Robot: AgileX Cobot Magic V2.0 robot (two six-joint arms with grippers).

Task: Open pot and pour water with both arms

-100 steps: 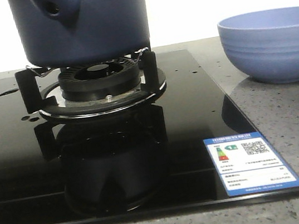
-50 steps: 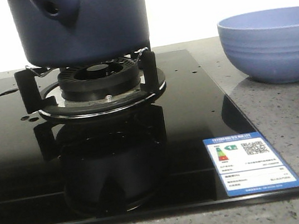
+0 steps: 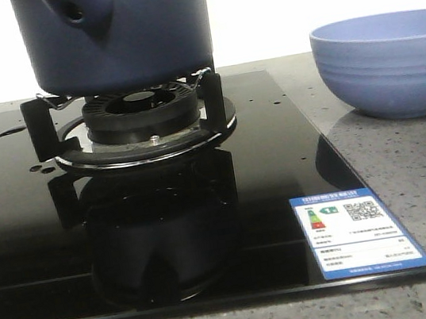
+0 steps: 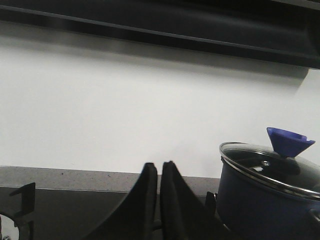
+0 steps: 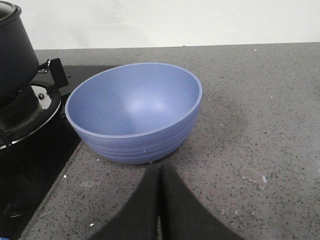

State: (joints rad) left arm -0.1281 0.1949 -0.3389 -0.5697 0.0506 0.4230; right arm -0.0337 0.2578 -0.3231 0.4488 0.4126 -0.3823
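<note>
Navy pot [image 3: 118, 33] sat lidded on the burner stand [image 3: 137, 123], glass lid [image 4: 265, 167] untouched, both left pincer [image 4: 160, 172] and right pincer [image 5: 160, 172] closed empty; opening step not begun, so next likely spreading the left pincer onto the lid's blue knob [image 4: 289, 141].

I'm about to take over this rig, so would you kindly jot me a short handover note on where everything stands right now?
Left pincer: shut, empty, beside the dark navy-blue round pot.
Right pincer: shut, empty, facing the periwinkle-blue ribbed bowl.
Pot sits on the black burner stand; its glass lid with blue knob is on. Bowl is empty, on the grey counter.
Done: nothing visible.
Left: lift lid, pour water.
</note>
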